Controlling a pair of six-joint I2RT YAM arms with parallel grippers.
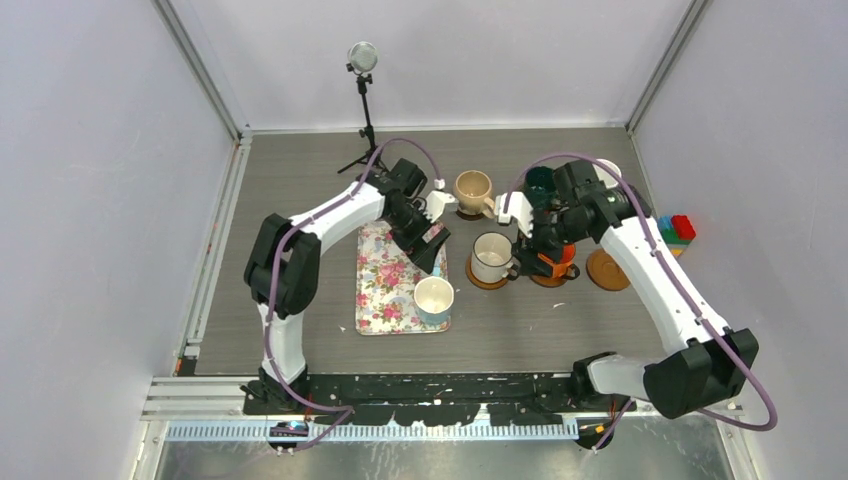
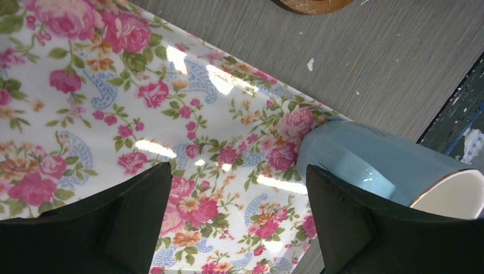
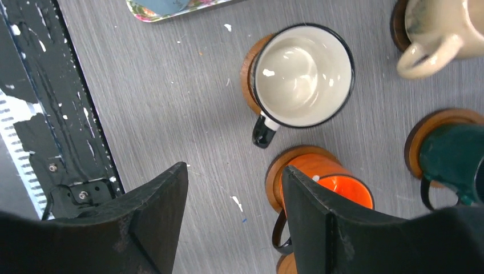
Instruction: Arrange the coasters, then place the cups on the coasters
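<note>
My left gripper (image 1: 432, 250) (image 2: 240, 171) hangs open over the floral tray (image 2: 85, 114), nothing between its fingers. The light blue cup (image 2: 365, 162) (image 1: 434, 298) stands on the tray just past the right finger. My right gripper (image 1: 545, 250) (image 3: 231, 182) is open over bare table, with the orange cup (image 3: 345, 191) (image 1: 556, 262) on a coaster (image 3: 285, 165) beside and behind its right finger. The white black-rimmed cup (image 3: 302, 74) (image 1: 492, 258), beige cup (image 3: 439, 28) (image 1: 473, 190) and dark green cup (image 3: 451, 157) (image 1: 540, 185) each sit on a coaster. One coaster (image 1: 607, 270) lies empty.
A white cup (image 1: 608, 168) shows partly behind the right arm at the back. Coloured toy blocks (image 1: 677, 230) sit at the right edge. A small stand with a round head (image 1: 362, 60) rises at the back. The floral tray (image 1: 385, 290) lies left of centre.
</note>
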